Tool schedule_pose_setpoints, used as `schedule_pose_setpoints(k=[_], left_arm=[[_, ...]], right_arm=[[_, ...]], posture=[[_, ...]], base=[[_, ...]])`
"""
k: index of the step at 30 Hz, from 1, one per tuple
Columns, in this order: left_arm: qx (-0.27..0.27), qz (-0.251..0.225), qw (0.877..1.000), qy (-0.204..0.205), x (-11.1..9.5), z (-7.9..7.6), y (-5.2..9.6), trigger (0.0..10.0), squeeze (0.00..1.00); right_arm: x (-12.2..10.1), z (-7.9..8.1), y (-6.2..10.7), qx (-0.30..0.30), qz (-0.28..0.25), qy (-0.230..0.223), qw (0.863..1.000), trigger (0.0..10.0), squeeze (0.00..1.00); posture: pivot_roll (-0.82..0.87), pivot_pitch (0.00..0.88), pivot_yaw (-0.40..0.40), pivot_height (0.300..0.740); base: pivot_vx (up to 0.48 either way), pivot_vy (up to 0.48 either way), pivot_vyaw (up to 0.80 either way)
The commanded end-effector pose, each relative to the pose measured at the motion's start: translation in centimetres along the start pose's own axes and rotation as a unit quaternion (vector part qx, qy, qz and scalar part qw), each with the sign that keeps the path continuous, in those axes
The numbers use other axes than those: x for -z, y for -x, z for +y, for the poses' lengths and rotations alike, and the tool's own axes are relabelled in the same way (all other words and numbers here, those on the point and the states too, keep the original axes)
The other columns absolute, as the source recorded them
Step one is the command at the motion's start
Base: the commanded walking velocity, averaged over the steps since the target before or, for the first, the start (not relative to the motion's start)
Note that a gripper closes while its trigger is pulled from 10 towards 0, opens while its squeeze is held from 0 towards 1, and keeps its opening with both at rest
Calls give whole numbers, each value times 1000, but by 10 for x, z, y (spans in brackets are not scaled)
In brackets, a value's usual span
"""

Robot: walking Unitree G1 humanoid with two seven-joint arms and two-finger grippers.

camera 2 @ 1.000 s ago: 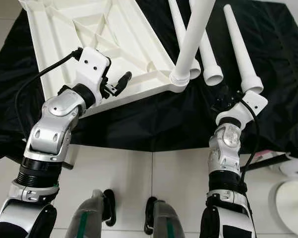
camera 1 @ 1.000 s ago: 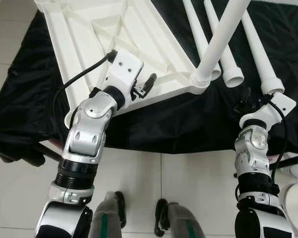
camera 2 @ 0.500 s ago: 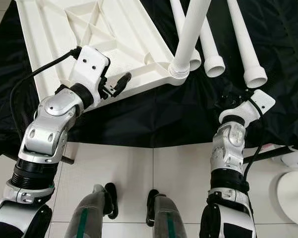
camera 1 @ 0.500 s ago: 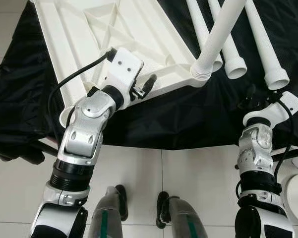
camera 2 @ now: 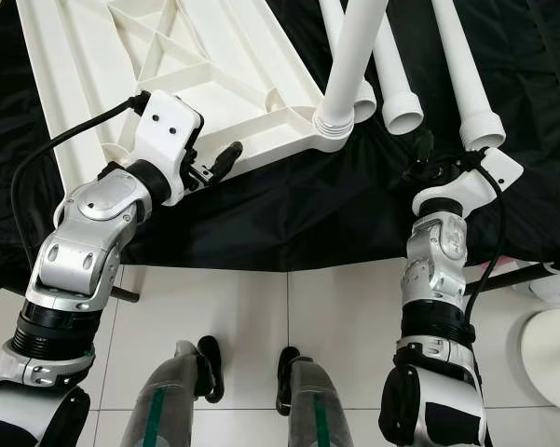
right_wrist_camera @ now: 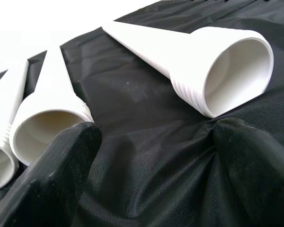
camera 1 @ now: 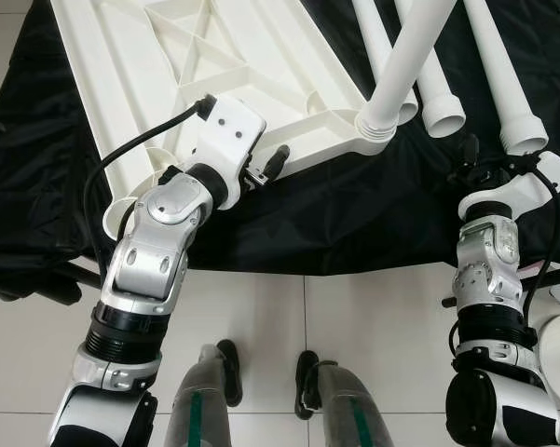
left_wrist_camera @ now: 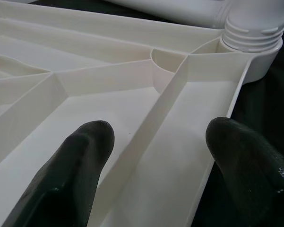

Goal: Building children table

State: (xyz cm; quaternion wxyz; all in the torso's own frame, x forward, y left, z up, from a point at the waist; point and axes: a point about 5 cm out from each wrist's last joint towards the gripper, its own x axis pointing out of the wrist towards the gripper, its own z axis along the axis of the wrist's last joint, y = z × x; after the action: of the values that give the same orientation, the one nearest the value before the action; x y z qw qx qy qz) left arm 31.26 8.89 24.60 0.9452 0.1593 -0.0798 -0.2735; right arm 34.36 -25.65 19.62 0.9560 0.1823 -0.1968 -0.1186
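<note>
Left gripper (camera 1: 278,160) spread at the tabletop (camera 1: 149,56) edge, right gripper (right_wrist_camera: 151,156) spread (empty) short of the legs (right_wrist_camera: 198,66); a clumsy grab could roll one away.

A home-like room, assembly under way: pale tiled floor (camera 1: 373,317), a black cloth (camera 1: 354,223) spread over a raised table, white plastic tabletop (camera 1: 214,65) and loose legs (camera 2: 466,84) laid out.

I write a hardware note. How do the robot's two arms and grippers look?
Both arms are jointed silver segments with black rings. Each white wrist housing carries a looping black cable. The left gripper and right gripper each have two rounded, thick black fingers.
</note>
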Motion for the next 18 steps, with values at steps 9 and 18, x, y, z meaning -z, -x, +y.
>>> schedule_pose_setpoints(k=[9, 18], left_arm=[[33, 6, 999, -2, 1, -7, 5, 10000, 0], [30, 6, 1000, -1, 1, -6, 4, 10000, 0]], right_arm=[[-4, 2, 4, -10, -20, -12, 1000, 10000, 0], [-9, 0, 17, -3, -43, 7, 999, 10000, 0]], posture=[[116, 314, 14, 740], [113, 305, 11, 740]], base=[[0, 0, 0], [0, 0, 0]])
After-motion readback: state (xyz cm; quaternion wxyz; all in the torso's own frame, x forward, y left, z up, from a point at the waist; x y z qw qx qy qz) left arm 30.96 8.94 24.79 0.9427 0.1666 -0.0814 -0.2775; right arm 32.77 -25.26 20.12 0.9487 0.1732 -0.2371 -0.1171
